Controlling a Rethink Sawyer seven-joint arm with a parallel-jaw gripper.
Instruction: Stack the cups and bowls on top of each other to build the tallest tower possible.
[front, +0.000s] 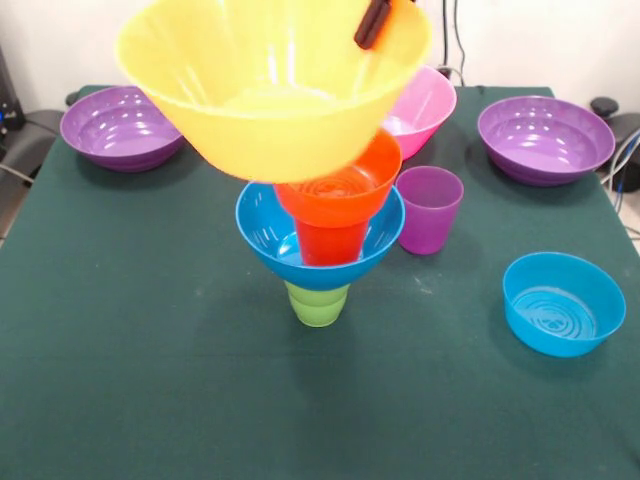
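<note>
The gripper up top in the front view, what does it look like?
Only a small part of the gripper shows at the top edge: a short, dark, bar-shaped finger seen against a patch of orange. No cables or markings on it can be made out, and the arm itself is out of frame.

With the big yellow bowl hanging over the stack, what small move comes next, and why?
Probably ease the yellow bowl right and down: the gripper holds its rim, tilted, and it sits left of the orange bowl topping the tower.

Yellow bowl (270, 85) hangs above the tower (322, 240); front table (150, 400) seems open.
</note>
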